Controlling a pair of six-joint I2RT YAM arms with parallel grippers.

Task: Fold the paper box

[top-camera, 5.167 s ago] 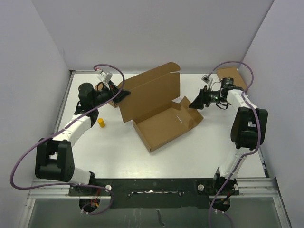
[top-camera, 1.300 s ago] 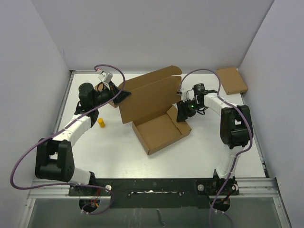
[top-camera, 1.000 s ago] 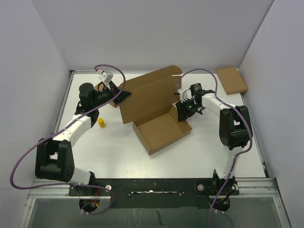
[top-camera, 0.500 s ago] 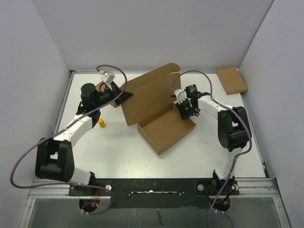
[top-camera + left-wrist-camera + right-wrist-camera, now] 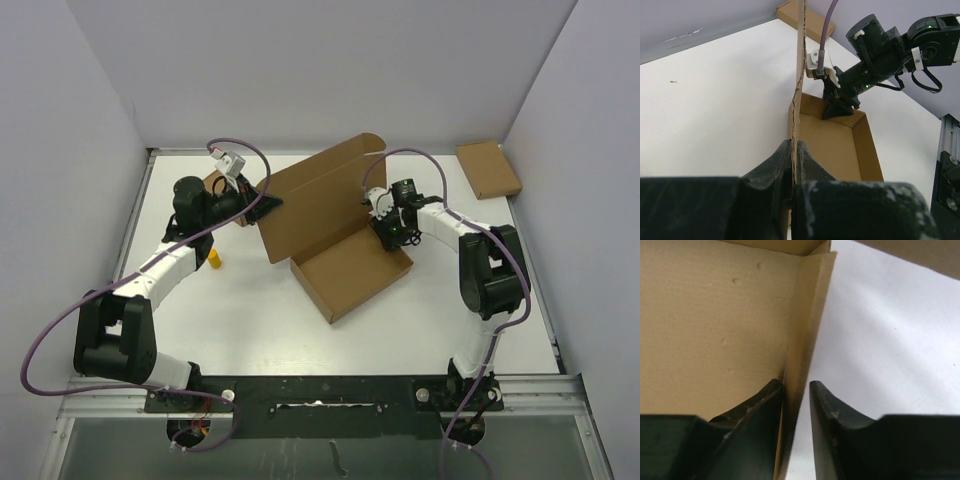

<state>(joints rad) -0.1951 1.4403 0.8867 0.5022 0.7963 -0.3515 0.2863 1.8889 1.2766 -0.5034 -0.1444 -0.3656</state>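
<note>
The paper box (image 5: 320, 200) lies mid-table with its lid raised nearly upright and its shallow tray (image 5: 350, 272) in front. My left gripper (image 5: 268, 200) is shut on the lid's left edge. In the left wrist view, the gripper (image 5: 793, 148) pinches the thin lid edge (image 5: 799, 75). My right gripper (image 5: 389, 237) is at the tray's far right corner. In the right wrist view, the gripper (image 5: 796, 386) straddles the raised side wall (image 5: 807, 315), one finger inside the tray and one outside, closed narrowly on the wall.
A small yellow object (image 5: 214, 260) stands left of the box. A small brown box (image 5: 214, 183) sits behind my left arm. A flat brown box (image 5: 489, 168) lies at the back right corner. White walls enclose the table.
The right gripper moved in from the back right, the tray's side flap came upright, and the gripper closed over that wall. The box and left gripper shifted slightly right.
</note>
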